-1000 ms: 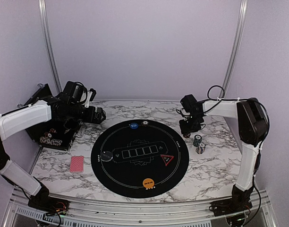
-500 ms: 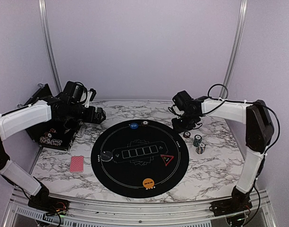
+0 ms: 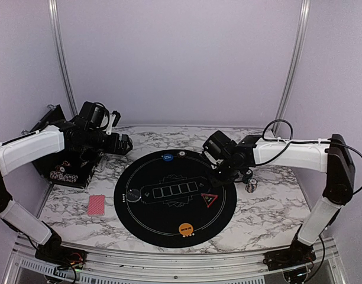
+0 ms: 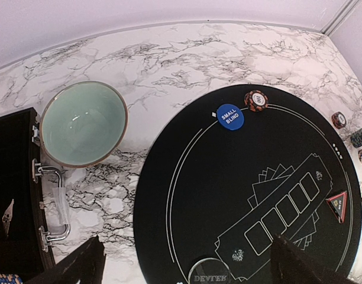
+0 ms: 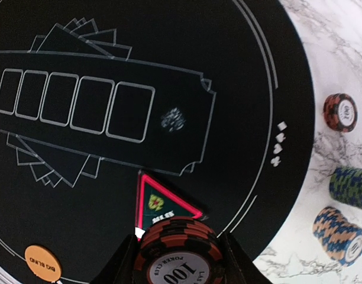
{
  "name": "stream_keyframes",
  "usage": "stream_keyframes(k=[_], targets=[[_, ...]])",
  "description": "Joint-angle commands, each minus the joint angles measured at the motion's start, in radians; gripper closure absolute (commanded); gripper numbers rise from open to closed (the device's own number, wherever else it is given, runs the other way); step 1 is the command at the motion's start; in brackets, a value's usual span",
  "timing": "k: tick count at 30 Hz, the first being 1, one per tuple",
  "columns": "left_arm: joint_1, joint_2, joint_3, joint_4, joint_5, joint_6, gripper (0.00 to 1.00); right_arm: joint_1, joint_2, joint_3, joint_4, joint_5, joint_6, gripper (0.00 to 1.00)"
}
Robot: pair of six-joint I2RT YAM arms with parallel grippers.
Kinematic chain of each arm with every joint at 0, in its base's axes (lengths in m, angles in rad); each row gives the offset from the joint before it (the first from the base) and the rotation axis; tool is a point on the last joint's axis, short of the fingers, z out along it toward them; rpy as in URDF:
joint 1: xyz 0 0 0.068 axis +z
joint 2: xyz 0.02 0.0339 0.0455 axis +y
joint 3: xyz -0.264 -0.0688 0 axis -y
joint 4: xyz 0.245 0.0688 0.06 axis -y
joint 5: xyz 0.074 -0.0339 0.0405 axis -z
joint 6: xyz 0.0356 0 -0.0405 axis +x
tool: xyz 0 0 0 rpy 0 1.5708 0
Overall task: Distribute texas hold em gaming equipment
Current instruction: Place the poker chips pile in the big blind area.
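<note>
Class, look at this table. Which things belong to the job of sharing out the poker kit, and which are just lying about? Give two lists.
Job in hand: held chips, side stacks, lone chip, blue button, orange button, dark disc, red triangle, card.

Lying about: teal bowl, black mat, case.
</note>
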Motion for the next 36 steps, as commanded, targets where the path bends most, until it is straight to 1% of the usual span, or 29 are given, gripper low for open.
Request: stream_keyframes(k=[1,9,18,30,36], targets=[[0.004,0.004,0.004,-0.011,0.005,-0.003,0.01,0.092,-0.061,-0.055,-0.001,0.022,0.097,0.74],[0.004,0.005,0.003,-0.012,0.005,-0.003,0.01,0.272,-0.107,-0.178,0.015,0.038,0.233,0.74],[0.005,0.015,0.000,-0.012,-0.003,0.000,0.01,0.411,-0.081,-0.236,0.040,0.051,0.336,0.74],[0.005,0.023,0.001,-0.015,-0.004,0.001,0.01,0.454,-0.002,-0.209,0.081,0.038,0.350,0.73],[0.005,0.027,0.001,-0.014,-0.006,0.002,0.01,0.462,0.011,-0.215,0.099,0.024,0.353,0.70]])
